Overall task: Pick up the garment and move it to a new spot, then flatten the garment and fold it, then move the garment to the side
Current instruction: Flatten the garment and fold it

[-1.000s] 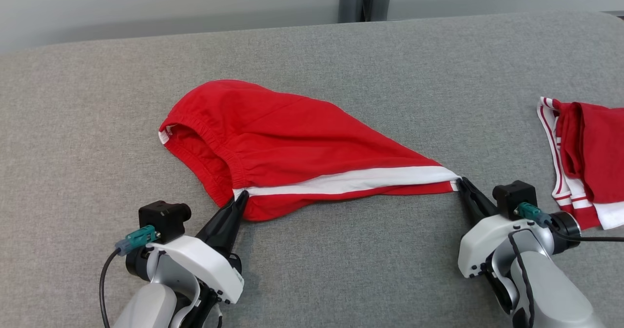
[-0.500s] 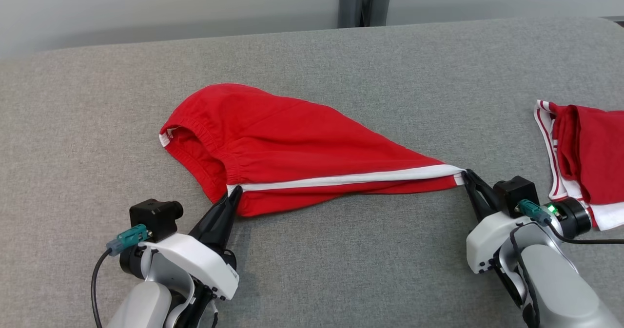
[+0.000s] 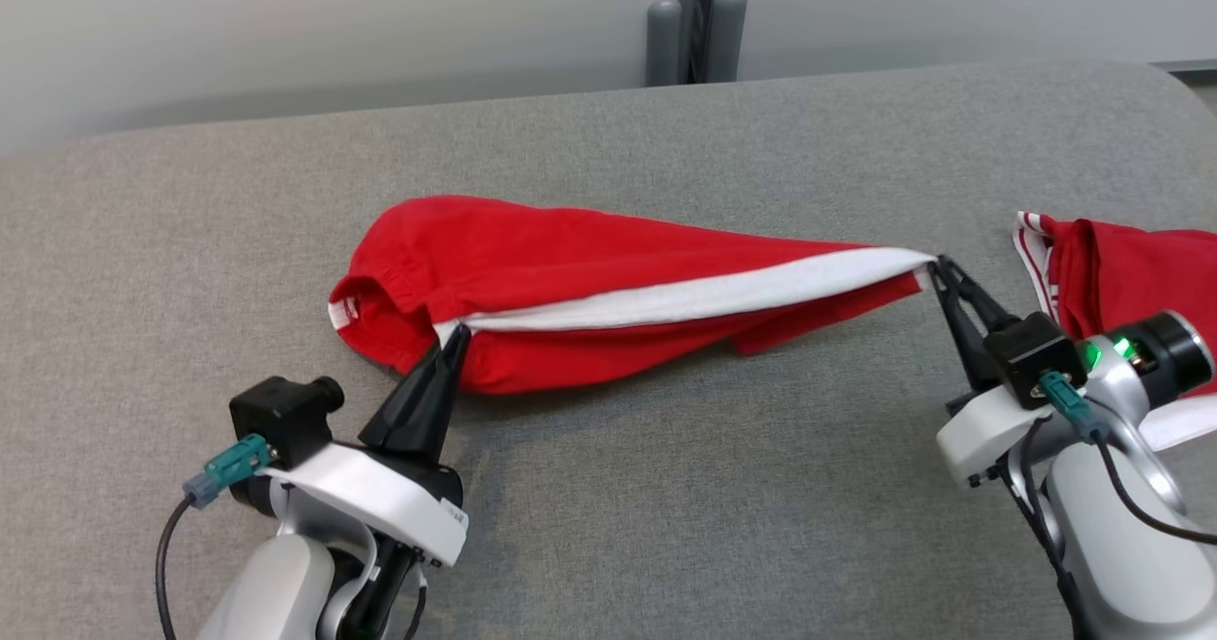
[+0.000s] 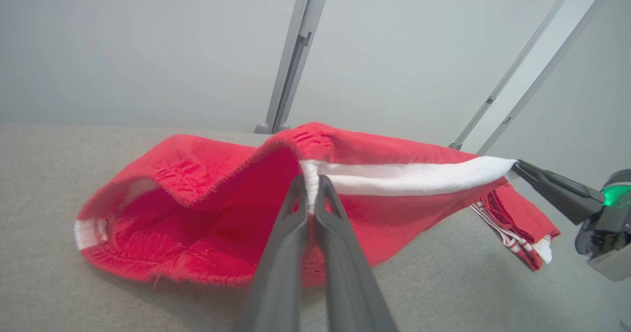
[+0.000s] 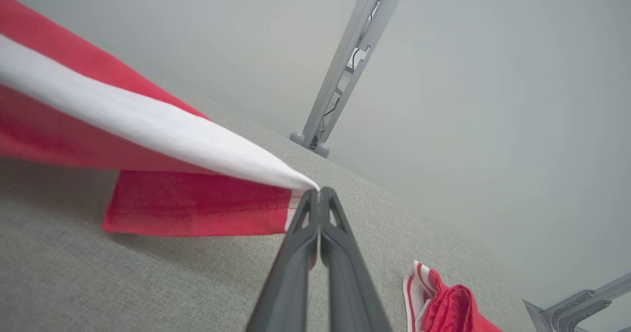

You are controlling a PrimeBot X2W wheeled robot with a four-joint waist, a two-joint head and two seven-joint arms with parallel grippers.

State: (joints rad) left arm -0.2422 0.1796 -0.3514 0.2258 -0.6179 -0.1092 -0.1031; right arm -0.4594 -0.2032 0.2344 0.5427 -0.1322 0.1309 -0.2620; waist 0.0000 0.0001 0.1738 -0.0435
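- Nearest me is the near edge of the surface (image 3: pixel 666 507), a grey woven covering. My two arms come up from it, one at the left and one at the right.
- My left gripper (image 3: pixel 456 333) sits left of the surface's middle. Its jaws are pinched tight on the garment (image 3: pixel 608 255) where the elastic waistband meets the white side stripe.
- My right gripper (image 3: pixel 939 264) is toward the right edge, jaws closed on the stripe's other end, at the corner of the leg hem.
- The garment, a pair of red shorts, hangs between the two grips with the stripe pulled taut. The waistband end rests on the surface, and a loose red layer sags beneath the stripe.
- Just beyond the right gripper, at the right edge, a second red garment (image 3: pixel 1131 264) with striped trim lies bunched.
- Past the far edge, a grey upright post (image 3: pixel 691 12) stands before a pale grey wall (image 3: pixel 285 31).
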